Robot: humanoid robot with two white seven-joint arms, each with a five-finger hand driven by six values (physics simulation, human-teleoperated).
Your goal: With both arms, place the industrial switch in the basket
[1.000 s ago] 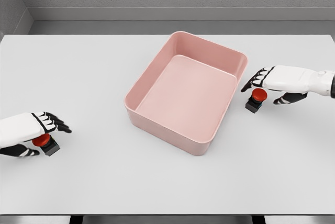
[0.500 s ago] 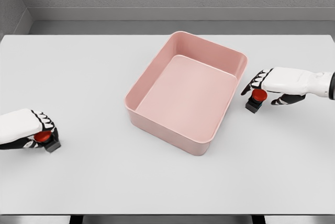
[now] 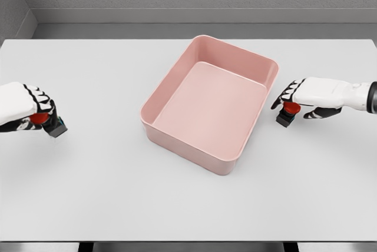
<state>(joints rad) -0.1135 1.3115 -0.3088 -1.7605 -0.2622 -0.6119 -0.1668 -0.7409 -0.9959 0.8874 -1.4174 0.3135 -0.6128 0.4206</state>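
Your left hand [image 3: 26, 110] sits far left of the pink basket [image 3: 154, 117], fingers curled shut around a red-capped industrial switch [image 3: 42, 119]. That switch looks raised off the white table [image 3: 106, 193], though with no clear shadow you cannot be certain. The basket interior holds nothing, so neither part is delivered.

Just right of the basket, your right hand [image 3: 306, 96] covers the second switch [image 3: 287, 110], fingers bent down over its red cap; whether the grip is fully closed cannot be told, and this switch appears to rest on the table.

Judgement: both grasps roughly in place, left lift likely under way. Remaining: secure and lift on the right, carry both over the rim, release inside.
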